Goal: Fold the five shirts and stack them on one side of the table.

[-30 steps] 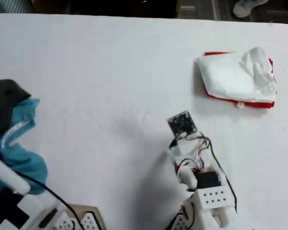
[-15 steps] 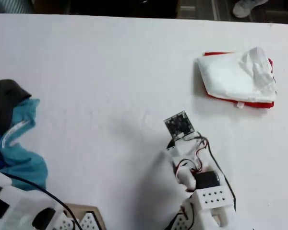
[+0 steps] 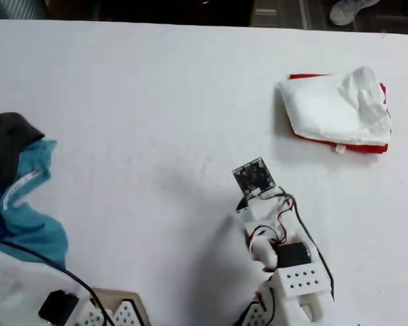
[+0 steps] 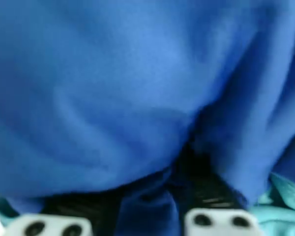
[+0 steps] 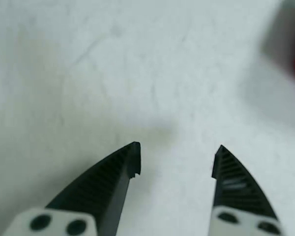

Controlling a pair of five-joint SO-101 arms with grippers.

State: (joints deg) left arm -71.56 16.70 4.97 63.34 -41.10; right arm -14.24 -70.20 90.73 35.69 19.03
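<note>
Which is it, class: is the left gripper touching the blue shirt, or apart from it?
Touching. In the left wrist view the blue shirt is bunched between the jaws of the left gripper.

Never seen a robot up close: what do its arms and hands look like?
Both arms are white plastic. The right arm carries a black motor, red and black wires and a dark square board; a black cable crosses the left arm. The right hand and left hand have black ribbed fingers.
</note>
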